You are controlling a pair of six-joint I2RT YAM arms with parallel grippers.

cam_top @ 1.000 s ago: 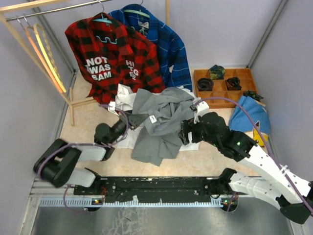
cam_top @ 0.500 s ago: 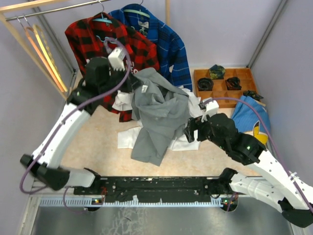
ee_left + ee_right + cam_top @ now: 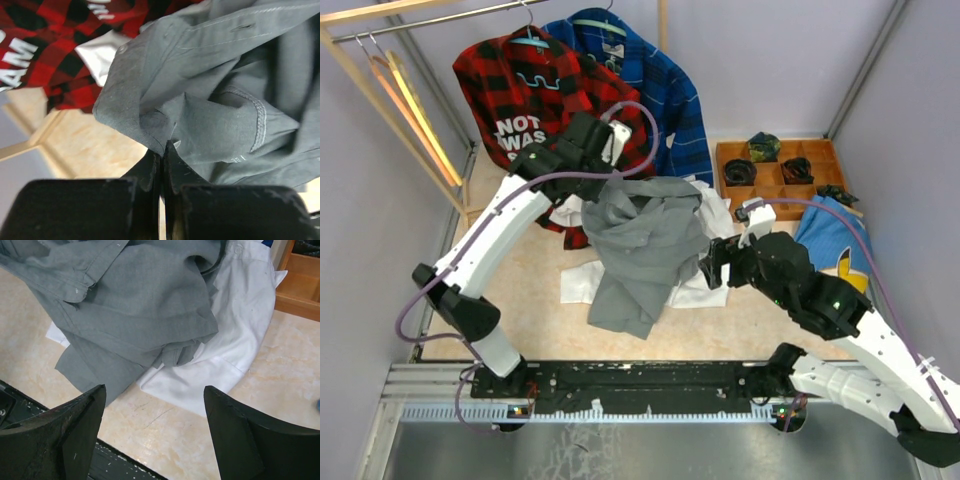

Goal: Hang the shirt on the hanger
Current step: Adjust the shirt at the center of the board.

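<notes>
The grey shirt (image 3: 640, 245) hangs crumpled from my left gripper (image 3: 611, 174), its lower part resting on the table. In the left wrist view the left gripper (image 3: 164, 146) is shut on a fold of the grey shirt (image 3: 210, 95). My right gripper (image 3: 712, 266) hovers at the shirt's right edge. It stands open with nothing between its fingers (image 3: 155, 387), above the table just in front of the grey shirt (image 3: 135, 300). The pale yellow hanger (image 3: 425, 125) hangs on the rack at far left, well apart from both grippers.
A white shirt (image 3: 704, 287) lies under the grey one. A red-black plaid shirt (image 3: 520, 110) and a blue plaid shirt (image 3: 665, 90) hang on teal hangers behind. A wooden tray (image 3: 725, 152) of dark items and a blue cloth (image 3: 830, 240) sit at right.
My left arm has risen a little and swung left, lifting the grey shirt by its top. The right gripper has barely moved.
</notes>
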